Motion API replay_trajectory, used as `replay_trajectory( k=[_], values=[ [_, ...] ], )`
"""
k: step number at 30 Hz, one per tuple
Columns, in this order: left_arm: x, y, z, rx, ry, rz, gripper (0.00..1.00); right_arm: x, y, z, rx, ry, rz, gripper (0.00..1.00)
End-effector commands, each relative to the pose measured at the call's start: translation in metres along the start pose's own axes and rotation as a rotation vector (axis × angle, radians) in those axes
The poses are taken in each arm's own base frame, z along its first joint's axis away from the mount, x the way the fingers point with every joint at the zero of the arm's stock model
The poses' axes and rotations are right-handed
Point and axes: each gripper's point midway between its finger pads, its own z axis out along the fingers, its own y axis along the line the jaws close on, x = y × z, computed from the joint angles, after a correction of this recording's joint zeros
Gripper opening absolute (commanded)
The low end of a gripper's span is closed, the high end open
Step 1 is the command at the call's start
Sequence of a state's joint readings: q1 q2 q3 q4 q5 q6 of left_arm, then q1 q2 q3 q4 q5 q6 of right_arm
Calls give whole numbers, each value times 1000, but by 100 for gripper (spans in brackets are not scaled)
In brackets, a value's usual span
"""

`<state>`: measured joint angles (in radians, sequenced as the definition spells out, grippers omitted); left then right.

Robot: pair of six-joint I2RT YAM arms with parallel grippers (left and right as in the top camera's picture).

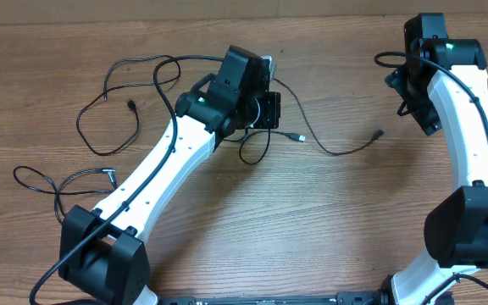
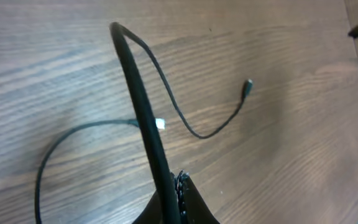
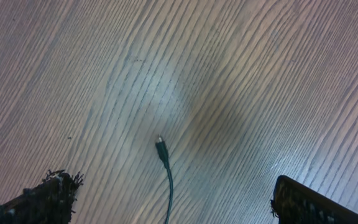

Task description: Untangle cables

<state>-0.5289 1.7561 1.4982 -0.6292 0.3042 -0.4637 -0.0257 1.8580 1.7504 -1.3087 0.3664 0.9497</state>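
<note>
Black cable (image 2: 132, 68) sits pinched in the left gripper (image 2: 176, 199); a plug (image 3: 161, 147) lies on the desk (image 3: 260, 74) below the spread right gripper (image 3: 176, 198).

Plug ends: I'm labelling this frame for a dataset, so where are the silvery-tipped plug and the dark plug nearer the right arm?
Silvery-tipped plug (image 2: 160, 124), left wrist view, on its bright tip.
Dark plug (image 3: 161, 147), right wrist view, on the plug body at the cable's end.
</note>
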Motion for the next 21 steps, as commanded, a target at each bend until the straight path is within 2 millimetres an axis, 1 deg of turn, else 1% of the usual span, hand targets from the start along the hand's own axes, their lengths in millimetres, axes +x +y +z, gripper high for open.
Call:
replay_trajectory(
  k=[1,3,5,6,9,12,13,14,16,18,20,21],
  values=[
    [-1,-13,-4,44,-3,37,5,-9,2,-7,-17,-28,26,100],
    [-6,-11,-5,45,-17,34,4,-9,2,-7,-17,-28,26,100],
    [-16,-6,-8,41,-50,31,4,-9,2,-7,-17,-28,26,100],
    [-25,-3,-10,38,-83,30,4,-9,2,-7,-17,-28,26,100],
    [-64,5,-25,49,-211,30,4,-9,2,-7,-17,-28,26,100],
    [-94,10,-46,46,-298,40,4,-9,2,-7,-17,-28,26,100],
    [-104,12,-56,32,-324,68,4,-9,2,-7,-18,-28,26,100],
    [-112,16,-65,8,-347,75,4,-9,2,-7,-17,-28,26,100],
    [-127,31,-86,-76,-386,48,4,-9,2,-7,-17,-28,26,100],
    [-131,39,-100,-123,-386,37,4,-9,2,-7,-18,-28,26,100],
    [-124,43,-106,-152,-345,59,4,-9,2,-7,-17,-28,26,100],
    [-117,47,-106,-174,-314,58,4,-9,2,-7,-17,-28,26,100]
  ],
)
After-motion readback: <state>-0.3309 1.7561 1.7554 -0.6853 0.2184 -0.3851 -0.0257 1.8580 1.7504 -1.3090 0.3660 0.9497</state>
